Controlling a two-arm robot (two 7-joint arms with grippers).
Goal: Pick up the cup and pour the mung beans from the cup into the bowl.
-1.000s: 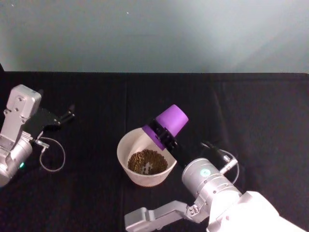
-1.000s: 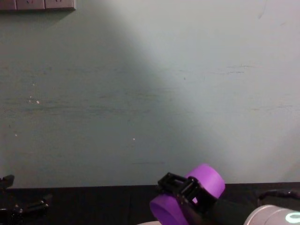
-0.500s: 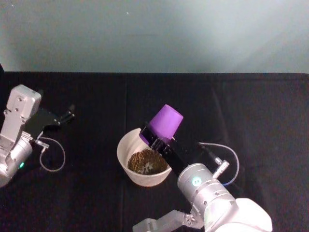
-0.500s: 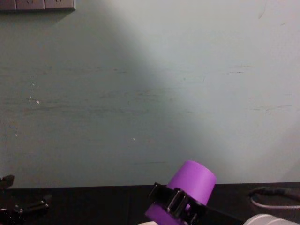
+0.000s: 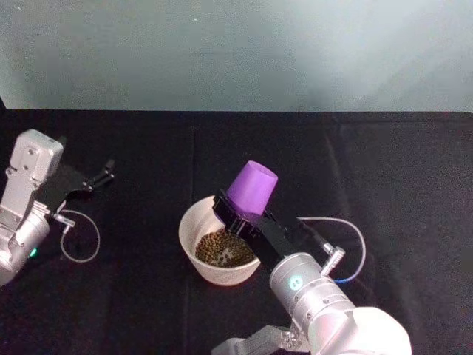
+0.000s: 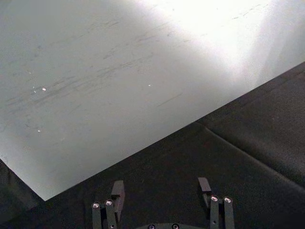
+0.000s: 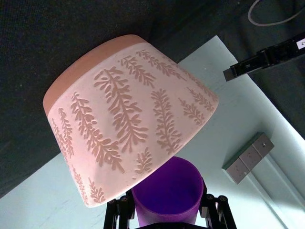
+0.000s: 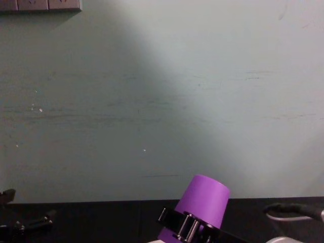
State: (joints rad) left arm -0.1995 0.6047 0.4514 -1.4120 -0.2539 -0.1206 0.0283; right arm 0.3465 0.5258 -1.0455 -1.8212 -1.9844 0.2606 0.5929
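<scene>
Round pale whitish-pink bowl (image 5: 219, 248) on black-covered counter (image 5: 384, 177), brown mung beans (image 5: 224, 248) heaped inside. Right gripper (image 5: 242, 220) at bowl's far-right rim, jaws clamped on small bright purple plastic cup (image 5: 251, 187), cup nearly inverted, mouth over bowl. Left gripper (image 5: 103, 175) well left of bowl, jaws spread wide, holding nothing.
</scene>
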